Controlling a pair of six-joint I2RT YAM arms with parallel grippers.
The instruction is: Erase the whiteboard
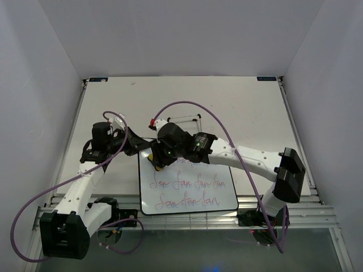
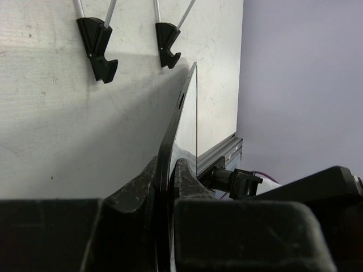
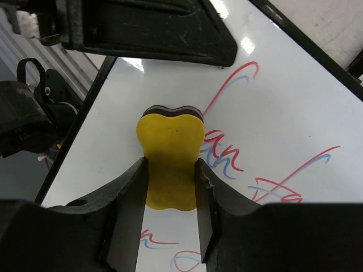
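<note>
On table point(image 1: 255, 113), toward near edge: whiteboard point(image 1: 187, 192). Left gripper point(image 2: 168, 175) pinches whiteboard's left rim at far corner. Eraser point(image 3: 170, 147) sits on whiteboard's far-left area, clamped between right gripper point(image 3: 170, 187) fingers. Easel stand point(image 1: 184, 119) just behind whiteboard.

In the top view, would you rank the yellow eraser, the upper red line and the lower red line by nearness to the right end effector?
1. yellow eraser, gripped in the right end effector.
2. upper red line, across the whiteboard's middle.
3. lower red line, by its near edge.

Top view overhead, far; both wrist views close, sharing whiteboard point(image 1: 227, 199), left perhaps edge-on.
</note>
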